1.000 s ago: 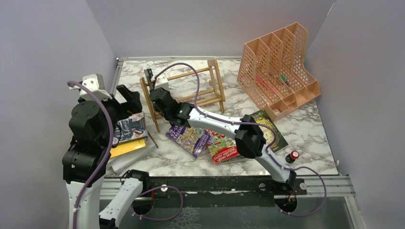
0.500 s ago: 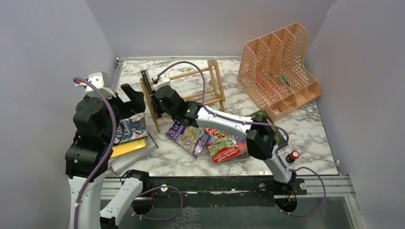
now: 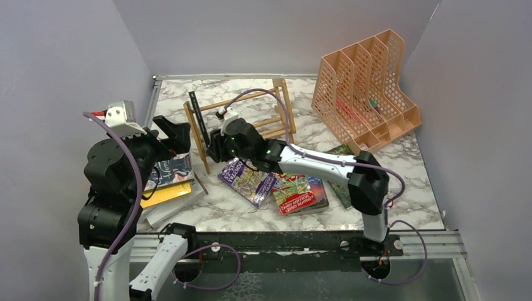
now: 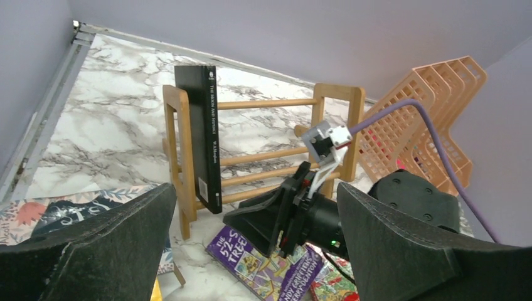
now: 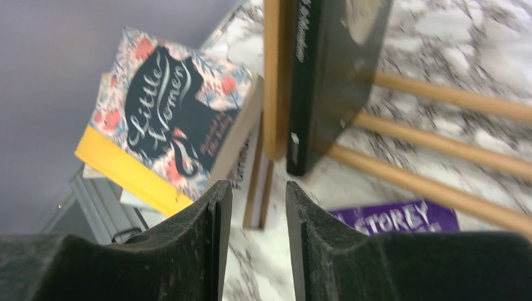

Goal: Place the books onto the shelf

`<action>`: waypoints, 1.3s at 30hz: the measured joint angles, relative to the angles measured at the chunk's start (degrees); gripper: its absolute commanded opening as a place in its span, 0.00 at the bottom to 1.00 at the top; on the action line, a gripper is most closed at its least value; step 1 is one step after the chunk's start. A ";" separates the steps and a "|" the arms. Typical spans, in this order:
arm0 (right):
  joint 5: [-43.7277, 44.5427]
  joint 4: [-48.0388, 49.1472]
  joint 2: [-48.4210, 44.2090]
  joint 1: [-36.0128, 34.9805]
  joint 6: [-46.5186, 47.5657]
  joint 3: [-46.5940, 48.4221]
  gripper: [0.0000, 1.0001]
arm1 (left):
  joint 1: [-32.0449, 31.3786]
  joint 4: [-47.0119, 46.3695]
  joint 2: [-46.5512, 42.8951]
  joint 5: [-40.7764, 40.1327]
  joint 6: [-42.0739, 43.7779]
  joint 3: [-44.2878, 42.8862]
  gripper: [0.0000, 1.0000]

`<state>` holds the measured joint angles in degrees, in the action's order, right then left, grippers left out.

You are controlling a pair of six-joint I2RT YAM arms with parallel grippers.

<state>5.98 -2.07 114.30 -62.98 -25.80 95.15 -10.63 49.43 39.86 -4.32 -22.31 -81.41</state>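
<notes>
Thin black book (image 3: 196,118) stands upright at left end of light-wood dowel shelf (image 3: 286,110). Right gripper (image 3: 213,150) sits just beside that end, above flat purple illustrated paperback (image 3: 248,180). Left gripper (image 3: 172,128) hangs, jaws spread wide, near floral-cover book (image 3: 169,169).

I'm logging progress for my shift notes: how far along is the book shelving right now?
Done: one black book stands upright in the shelf, left end. In hand: nothing; the right hand sits open near that book, the left hand open near the Little Women stack. Left: that stack, plus the purple book, red book and green book on the table.
</notes>
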 measured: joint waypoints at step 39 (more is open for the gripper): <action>32.65 -45.92 -30.40 18.36 -11.45 -32.94 0.77 | -2.93 -23.96 3.56 28.52 0.68 26.84 0.95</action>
<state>38.63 -47.99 83.90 -44.62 -37.26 62.22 -13.56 25.47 43.42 24.21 -21.63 -54.57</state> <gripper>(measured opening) 0.765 0.935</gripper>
